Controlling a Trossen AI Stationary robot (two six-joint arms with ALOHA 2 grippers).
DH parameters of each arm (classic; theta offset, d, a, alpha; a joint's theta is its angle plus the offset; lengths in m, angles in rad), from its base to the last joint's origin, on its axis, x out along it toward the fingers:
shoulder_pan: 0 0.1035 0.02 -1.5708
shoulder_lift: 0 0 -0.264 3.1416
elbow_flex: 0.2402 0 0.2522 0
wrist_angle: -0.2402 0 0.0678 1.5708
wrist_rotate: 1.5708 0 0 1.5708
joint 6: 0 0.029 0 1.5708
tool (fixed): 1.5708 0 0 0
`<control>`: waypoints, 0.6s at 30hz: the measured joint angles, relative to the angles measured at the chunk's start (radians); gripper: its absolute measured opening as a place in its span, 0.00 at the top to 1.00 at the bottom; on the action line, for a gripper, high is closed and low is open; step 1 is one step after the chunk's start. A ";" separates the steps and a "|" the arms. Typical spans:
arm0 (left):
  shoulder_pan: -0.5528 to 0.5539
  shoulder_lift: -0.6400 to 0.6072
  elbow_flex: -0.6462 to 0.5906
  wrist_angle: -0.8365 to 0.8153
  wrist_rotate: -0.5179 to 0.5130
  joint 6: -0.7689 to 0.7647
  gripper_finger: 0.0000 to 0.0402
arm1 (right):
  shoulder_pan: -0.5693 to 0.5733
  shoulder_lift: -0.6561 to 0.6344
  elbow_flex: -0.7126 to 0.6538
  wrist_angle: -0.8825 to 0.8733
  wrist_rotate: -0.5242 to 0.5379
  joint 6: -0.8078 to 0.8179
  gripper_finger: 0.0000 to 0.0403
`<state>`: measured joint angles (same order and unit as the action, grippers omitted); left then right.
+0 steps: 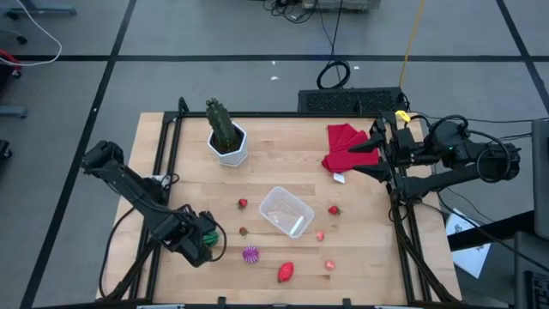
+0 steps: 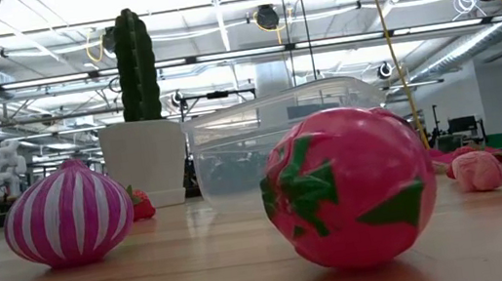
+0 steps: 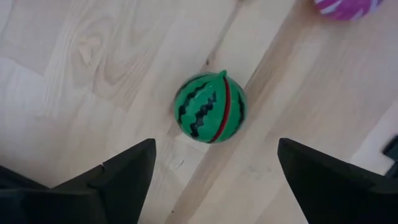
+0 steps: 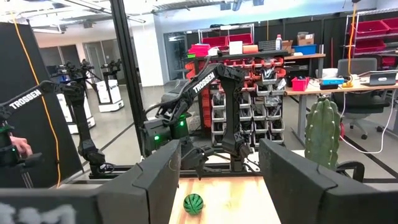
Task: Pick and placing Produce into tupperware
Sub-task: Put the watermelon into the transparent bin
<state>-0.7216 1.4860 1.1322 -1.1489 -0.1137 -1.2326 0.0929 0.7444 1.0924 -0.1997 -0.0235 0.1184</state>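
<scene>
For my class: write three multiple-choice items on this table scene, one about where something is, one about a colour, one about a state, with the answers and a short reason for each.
1. Where does the cactus in its white pot stand in the high view?
A. Near the table's far edge, left of the red cloth
B. Inside the container
C. At the near edge by the berries

2. What colours has the melon under the left gripper?
A. Yellow and white
B. Green with dark zigzag stripes and a red line
C. Plain purple

3. What is the state of the tupperware?
A. Full of fruit
B. Tipped on its side
C. Upright with nothing in it

Answers: 1 A, the high view shows the pot beside the cloth; 2 B, the left wrist view shows it; 3 C, its clear floor shows only table.
</scene>
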 joint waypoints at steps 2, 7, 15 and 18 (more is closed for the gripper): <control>0.000 0.000 -0.003 0.002 -0.010 -0.010 0.15 | 0.000 0.000 0.000 0.000 0.000 0.000 0.48; -0.002 0.000 -0.003 0.062 -0.026 0.014 0.15 | 0.000 0.000 0.000 0.000 0.000 0.017 0.48; -0.007 0.065 -0.003 0.070 -0.050 0.074 0.15 | 0.000 0.000 0.000 0.000 0.000 0.027 0.48; -0.007 0.116 -0.004 0.069 -0.038 0.089 0.15 | 0.000 0.000 0.000 0.000 0.001 0.027 0.48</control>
<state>-0.7284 1.6016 1.1286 -1.0796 -0.1517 -1.1437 0.0929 0.7448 1.0924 -0.1993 -0.0228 0.1459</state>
